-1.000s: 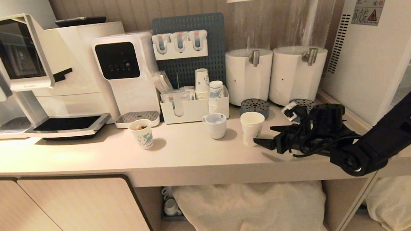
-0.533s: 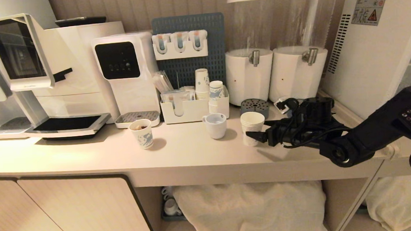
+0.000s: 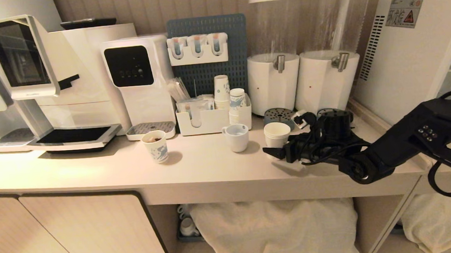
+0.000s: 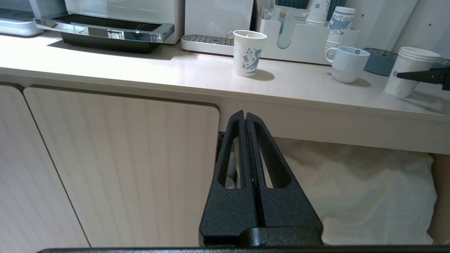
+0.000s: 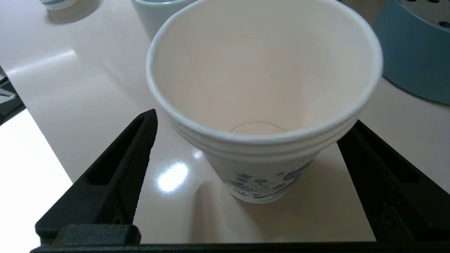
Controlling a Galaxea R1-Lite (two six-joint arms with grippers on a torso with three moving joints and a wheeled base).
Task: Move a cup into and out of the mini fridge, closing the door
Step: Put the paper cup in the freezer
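The step in hand looks like the first grasp: the right gripper (image 3: pixel 276 150) sits right of centre in the head view with its 2 fingers spread as wide as they go and nothing held, bracketing the cup (image 3: pixel 276 136), which stands on the counter (image 3: pixel 196 165) just right of the ceramic mug (image 3: pixel 236 136) and in front of the blue drip tray (image 3: pixel 279 117). In the right wrist view the cup (image 5: pixel 263 102) fills the middle of the frame, with 1 finger at the lower left and the other at the lower right, both apart from its wall. To do this well, I judge the fingers should close evenly on the wall below the stacked rims (paper crushes easily, so a gentle squeeze is safer), and the cup should be centred between them first so that neither finger pushes it over or into the mug. The cup is upright: its long axis runs vertically, mouth up and base on the counter, with the blue print on the side facing the gripper. The mini fridge (image 3: pixel 412 48) stands at the far right of the head view, so the carry will go that way. The left gripper (image 4: pixel 248 154) hangs parked below the counter edge in front of the cabinet door (image 4: pixel 119 165), its fingers pressed together and empty.
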